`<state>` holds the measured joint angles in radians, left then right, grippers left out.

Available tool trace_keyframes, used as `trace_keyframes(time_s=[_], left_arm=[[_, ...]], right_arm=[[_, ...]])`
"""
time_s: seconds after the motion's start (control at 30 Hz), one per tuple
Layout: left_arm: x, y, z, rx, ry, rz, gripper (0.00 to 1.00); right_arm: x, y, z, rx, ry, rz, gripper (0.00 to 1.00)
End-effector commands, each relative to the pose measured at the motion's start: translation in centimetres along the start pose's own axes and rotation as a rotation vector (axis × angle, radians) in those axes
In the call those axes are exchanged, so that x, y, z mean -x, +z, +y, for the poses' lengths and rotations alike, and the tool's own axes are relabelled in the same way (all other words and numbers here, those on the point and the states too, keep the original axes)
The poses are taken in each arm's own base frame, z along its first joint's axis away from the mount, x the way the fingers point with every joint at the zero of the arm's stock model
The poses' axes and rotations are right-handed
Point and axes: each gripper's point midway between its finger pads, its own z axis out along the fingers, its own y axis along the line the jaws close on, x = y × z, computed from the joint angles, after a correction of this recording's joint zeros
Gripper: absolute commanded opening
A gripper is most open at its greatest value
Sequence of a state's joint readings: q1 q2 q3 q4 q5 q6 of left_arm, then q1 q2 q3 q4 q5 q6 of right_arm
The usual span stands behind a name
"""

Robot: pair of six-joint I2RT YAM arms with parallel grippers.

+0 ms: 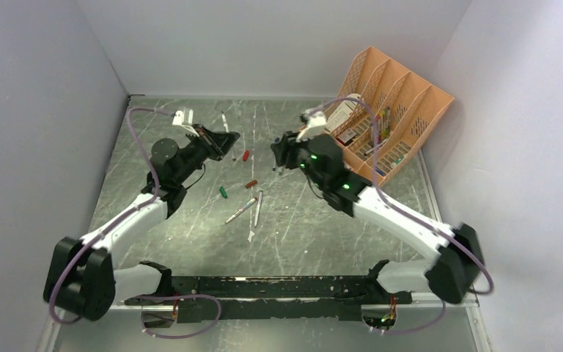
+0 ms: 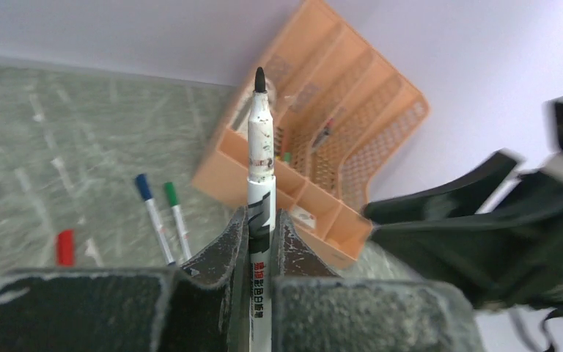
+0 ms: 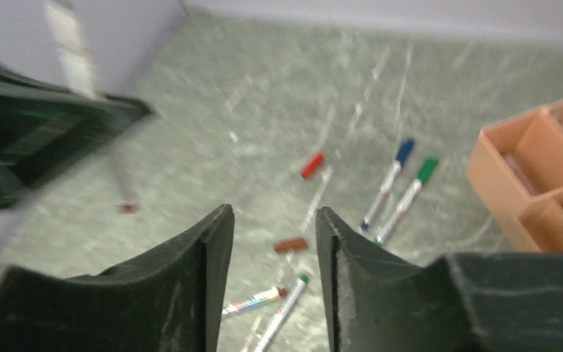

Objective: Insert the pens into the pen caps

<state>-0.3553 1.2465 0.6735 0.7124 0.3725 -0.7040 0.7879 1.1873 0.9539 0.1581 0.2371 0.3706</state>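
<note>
Holding pen point(image 2: 261, 147), left gripper point(image 2: 259, 224); lower barrel cropped.

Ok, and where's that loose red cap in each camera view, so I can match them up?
Top external: the red cap lies mid-table, a little toward the far side.
Left wrist: red cap low on the left, left of the pen clamped in the left gripper.
Right wrist: red cap near the centre of the picture.
Shared landmark: the orange organiser, right of the cap in every view.
</note>
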Motion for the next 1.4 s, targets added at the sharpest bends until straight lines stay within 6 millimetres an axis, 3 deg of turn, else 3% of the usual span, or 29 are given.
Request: trace_keyframes(time_s=[0.0,0.13,0.23,0.5,1.0,1.27,1.37], left_arm=[[1.1,-2.6,4.2,0.334,0.029,-0.001,0.07],[1.2,-4.7,5.4,0.449,0.039,0.015,0.07],[1.3,-6.0,6.0,0.486,0.048,0.014,0.07],[1.3,-6.3,5.9,0.481,0.055,0.037,0.07],[0.2,-6.0,6.5,0.477,0.032,0.066,0.07],[0.1,-5.9,6.5,0.479,0.034,0.081,0.07],[0.3,-5.9,6.5,0.484,0.037,0.082,0.07]], right_arm=[[-9.7,2.9,-3.3,-0.15,-0.109,0.333,0.38],[-16.4,5.8,-2.9,-0.129,-0.088,0.526,0.15],[-19.6,7.4,-2.7,-0.123,-0.065,0.599,0.02],[-25.6,8.9,-3.0,-0.106,-0.029,0.717,0.0],[-30.2,9.7,-4.4,-0.121,-0.019,0.776,0.0],[-30.2,12.1,-5.2,-0.129,-0.025,0.745,0.0],[-29.3,12.9,-5.3,-0.129,-0.035,0.719,0.06]])
